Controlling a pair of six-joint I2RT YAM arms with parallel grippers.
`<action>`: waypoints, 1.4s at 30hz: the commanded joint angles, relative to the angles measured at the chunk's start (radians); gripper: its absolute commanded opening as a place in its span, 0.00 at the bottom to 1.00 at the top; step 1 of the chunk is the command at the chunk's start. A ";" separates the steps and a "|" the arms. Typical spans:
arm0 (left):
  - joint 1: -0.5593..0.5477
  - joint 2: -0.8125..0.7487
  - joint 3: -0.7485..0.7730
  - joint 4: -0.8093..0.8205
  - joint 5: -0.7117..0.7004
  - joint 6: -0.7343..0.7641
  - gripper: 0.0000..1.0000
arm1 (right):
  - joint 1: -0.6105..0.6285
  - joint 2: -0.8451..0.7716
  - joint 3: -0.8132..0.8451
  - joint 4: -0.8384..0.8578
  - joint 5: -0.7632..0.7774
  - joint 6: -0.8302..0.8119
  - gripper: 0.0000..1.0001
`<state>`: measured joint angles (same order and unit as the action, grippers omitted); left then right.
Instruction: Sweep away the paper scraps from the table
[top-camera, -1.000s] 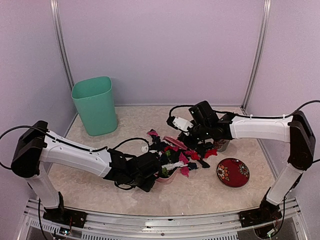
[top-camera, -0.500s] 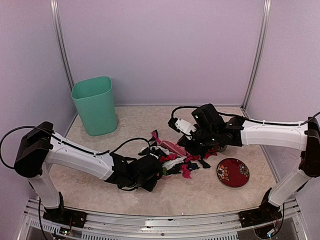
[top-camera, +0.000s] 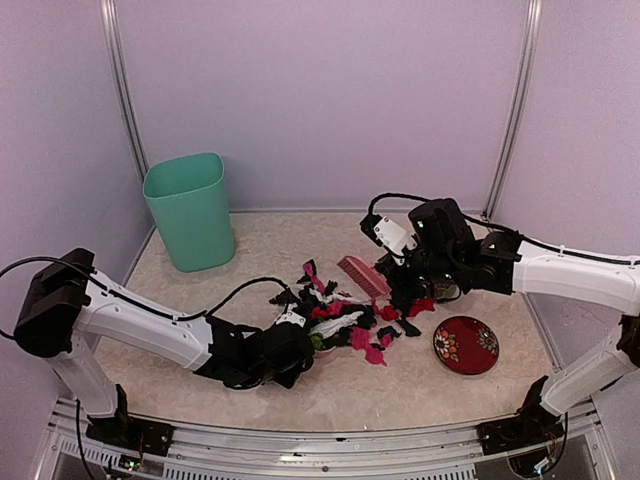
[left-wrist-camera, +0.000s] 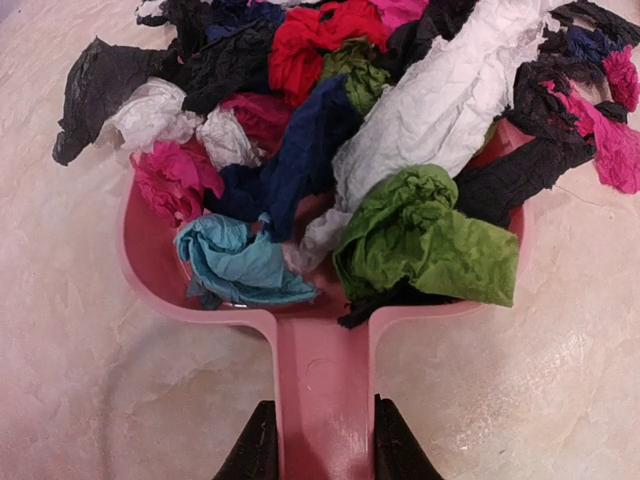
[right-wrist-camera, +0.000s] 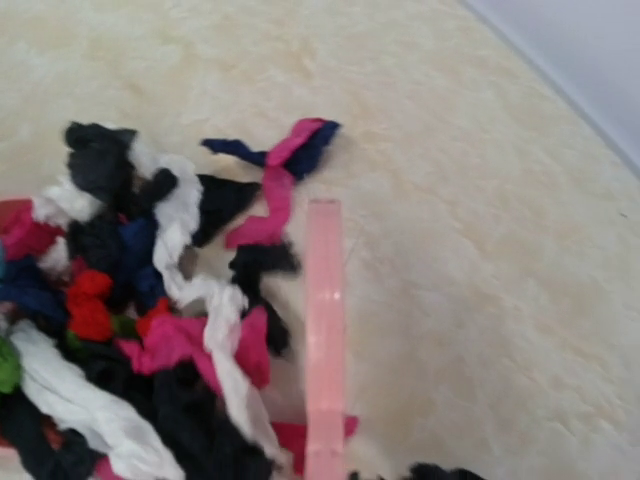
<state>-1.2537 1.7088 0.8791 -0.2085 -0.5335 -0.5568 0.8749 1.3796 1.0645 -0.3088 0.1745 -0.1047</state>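
Left wrist view showed the left gripper (left-wrist-camera: 322, 452) clamped on the dustpan (left-wrist-camera: 320, 370) handle, pan heaped with paper scraps (left-wrist-camera: 420, 110), yet more lay loose mid-frame on the table (top-camera: 440, 385) by the brush (top-camera: 362, 275) held tight in the right gripper (top-camera: 393, 278), so I judged roughly half remained

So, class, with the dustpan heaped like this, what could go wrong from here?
The dustpan is heaped and scraps hang over its rim, so lifting or tilting it may spill them back onto the table. Several scraps beside the brush lie outside the dustpan and might be missed. A hard sweep could flick bits toward the red plate.
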 joint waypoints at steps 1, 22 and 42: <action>-0.013 -0.058 -0.021 0.020 -0.087 -0.008 0.00 | 0.007 -0.071 -0.030 0.023 0.107 0.044 0.00; 0.070 -0.286 0.080 -0.193 -0.148 0.029 0.00 | -0.020 -0.226 -0.181 0.132 0.272 0.131 0.00; 0.394 -0.502 0.355 -0.389 0.039 0.178 0.00 | -0.028 -0.208 -0.206 0.165 0.227 0.144 0.00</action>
<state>-0.9298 1.2354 1.1637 -0.5648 -0.5587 -0.4381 0.8551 1.1675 0.8719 -0.1883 0.4187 0.0216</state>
